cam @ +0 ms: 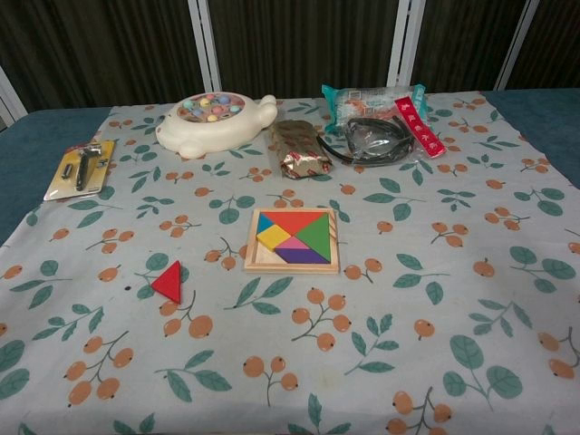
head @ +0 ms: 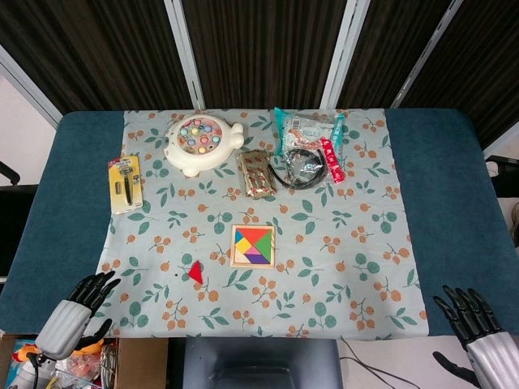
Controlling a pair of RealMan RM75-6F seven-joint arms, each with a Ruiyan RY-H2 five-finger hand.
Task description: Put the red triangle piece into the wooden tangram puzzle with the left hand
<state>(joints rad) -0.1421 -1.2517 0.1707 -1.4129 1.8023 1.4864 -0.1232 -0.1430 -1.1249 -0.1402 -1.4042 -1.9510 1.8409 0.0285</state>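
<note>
From the head view I see my left hand (head: 81,304) at the near edge of the table, fingers spread and holding nothing, fingertips over the near left corner of the patterned cloth (head: 357,267). The red triangle piece (head: 195,273) lies flat on the cloth, ahead of that hand and to its inner side, well apart from it. The wooden tangram puzzle (head: 252,245) sits just beyond the triangle, further inward; I judge its empty slot awaits this piece, though I cannot make out the gap. My right hand (head: 470,316) rests wide and empty at the opposite near corner, its wrist cut off by the frame.

The chest view shows neither hand. The triangle lies near the puzzle's left side, not touching.
</note>
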